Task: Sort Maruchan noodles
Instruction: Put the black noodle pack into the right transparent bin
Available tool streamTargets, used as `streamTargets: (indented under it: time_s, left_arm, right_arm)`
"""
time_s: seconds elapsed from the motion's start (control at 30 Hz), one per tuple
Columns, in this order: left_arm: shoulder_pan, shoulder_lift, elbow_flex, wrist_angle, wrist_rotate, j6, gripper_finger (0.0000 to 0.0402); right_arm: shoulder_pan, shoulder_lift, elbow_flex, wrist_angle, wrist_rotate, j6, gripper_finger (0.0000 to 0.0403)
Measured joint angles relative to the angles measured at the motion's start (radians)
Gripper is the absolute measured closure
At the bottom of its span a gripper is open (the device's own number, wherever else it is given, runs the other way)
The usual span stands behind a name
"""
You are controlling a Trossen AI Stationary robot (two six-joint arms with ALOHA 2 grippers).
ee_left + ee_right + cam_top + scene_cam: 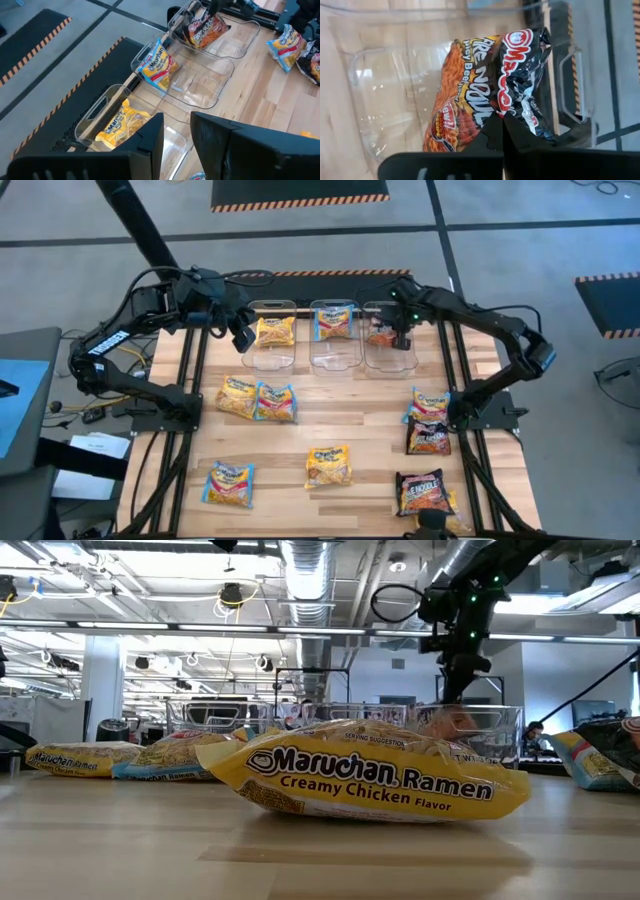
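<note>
1. Right gripper (501, 131), over the right bin (392, 358) at the table's far edge, fingers pinched on the dark packet (485, 90); risk: the packet props on the bin wall at release.
2. Left gripper (240, 332), over the left bin (268, 357); fingers narrowly parted, empty.
3. Unsorted packets (258, 401) lie nearer.

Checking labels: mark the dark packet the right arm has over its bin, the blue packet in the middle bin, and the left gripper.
dark packet (485, 95), right wrist view, printed front.
blue packet (334, 322), high view, centre.
left gripper (241, 337), high view, between its tips.
</note>
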Motion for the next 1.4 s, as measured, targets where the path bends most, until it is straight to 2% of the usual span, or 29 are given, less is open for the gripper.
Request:
streamTargets:
  time_s: [0.3, 0.43, 0.6, 1.07, 1.4]
  left_arm:
    - [0.000, 0.000, 0.000, -0.002, 0.000, 0.000, 0.0316]
    - [0.000, 0.000, 0.000, -0.003, 0.000, 0.007, 0.0316]
    - [0.000, 0.000, 0.000, -0.005, 0.001, 0.022, 0.0316]
    - [0.000, 0.000, 0.000, -0.024, 0.001, 0.023, 0.0316]
    - [0.000, 0.000, 0.000, -0.032, 0.001, 0.023, 0.0316]
  right_arm:
    - [0.001, 0.084, 0.000, 0.048, 0.060, 0.006, 0.0398]
    - [0.006, 0.099, 0.000, 0.045, 0.083, 0.014, 0.0373]
    - [0.023, 0.099, 0.000, 0.049, 0.164, 0.013, 0.0338]
    - [0.064, 0.098, 0.000, 0.000, 0.171, 0.030, 0.0266]
    - [0.106, 0.092, 0.000, -0.068, 0.175, 0.116, 0.0253]
